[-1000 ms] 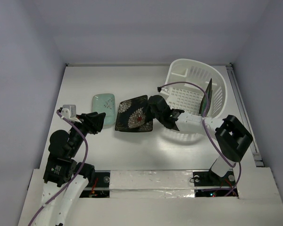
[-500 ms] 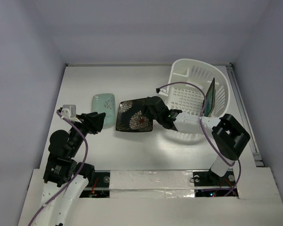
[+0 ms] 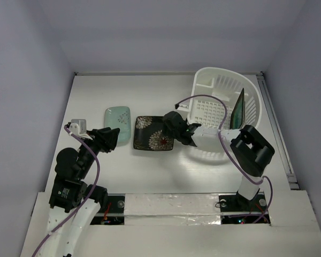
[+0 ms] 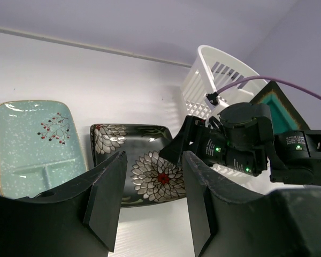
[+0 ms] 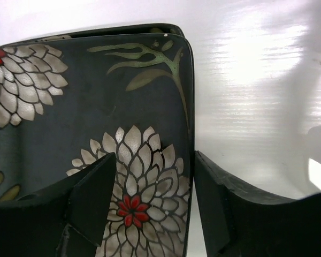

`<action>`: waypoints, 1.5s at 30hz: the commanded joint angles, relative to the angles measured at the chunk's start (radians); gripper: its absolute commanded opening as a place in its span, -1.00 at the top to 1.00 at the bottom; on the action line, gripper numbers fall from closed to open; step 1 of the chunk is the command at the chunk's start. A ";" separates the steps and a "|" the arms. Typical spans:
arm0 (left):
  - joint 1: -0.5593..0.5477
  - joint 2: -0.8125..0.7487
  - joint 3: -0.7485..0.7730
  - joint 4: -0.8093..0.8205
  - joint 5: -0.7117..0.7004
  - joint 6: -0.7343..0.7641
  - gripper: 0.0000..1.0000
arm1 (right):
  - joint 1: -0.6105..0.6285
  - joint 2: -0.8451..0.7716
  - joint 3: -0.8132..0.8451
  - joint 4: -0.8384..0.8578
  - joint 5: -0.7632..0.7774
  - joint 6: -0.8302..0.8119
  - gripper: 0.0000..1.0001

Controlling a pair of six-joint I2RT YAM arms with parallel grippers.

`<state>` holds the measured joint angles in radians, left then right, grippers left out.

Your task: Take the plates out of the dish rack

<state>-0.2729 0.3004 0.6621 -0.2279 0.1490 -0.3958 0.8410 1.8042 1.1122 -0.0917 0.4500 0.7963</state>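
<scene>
In the top view the dish rack (image 3: 220, 70) sits at the upper right of the table, and one plate is left in it: the teal-centred plate (image 3: 237, 110) with a brown rim, standing on edge against the rack's right-hand wall. Two plates lie flat on the table left of the rack. The mint-green plate (image 3: 117, 117) is left of centre, and the dark floral plate (image 3: 152, 140) lies just beside it to the right, the two apart by a thin strip of table.

The right gripper (image 3: 174, 130) reaches leftward from the rack's lower edge to the floral plate's right side. In the right wrist view its jaws are spread wide and grip nothing: one finger (image 5: 92, 199) hangs over the flower pattern, while the other is past the plate's right edge, over bare table. A second dark rim shows just beyond the plate's far edge there; I cannot tell whether another plate lies underneath.

The left gripper (image 3: 109, 137) hovers at the lower left of the mint-green plate, jaws apart and empty, looking across both flat plates toward the rack
</scene>
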 commanded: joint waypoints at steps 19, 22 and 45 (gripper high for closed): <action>0.006 -0.003 -0.009 0.053 0.009 -0.002 0.15 | 0.021 -0.169 0.147 0.015 -0.120 -0.167 0.21; 0.006 -0.006 -0.009 0.053 0.009 -0.002 0.14 | 0.021 -0.224 0.153 -0.003 -0.143 -0.189 1.00; -0.003 -0.037 -0.007 0.053 0.030 0.003 0.89 | -0.365 -0.657 0.126 -0.638 0.406 -0.384 -0.42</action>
<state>-0.2733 0.2810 0.6621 -0.2272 0.1619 -0.3981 0.5018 1.1252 1.2617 -0.6353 0.7807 0.4503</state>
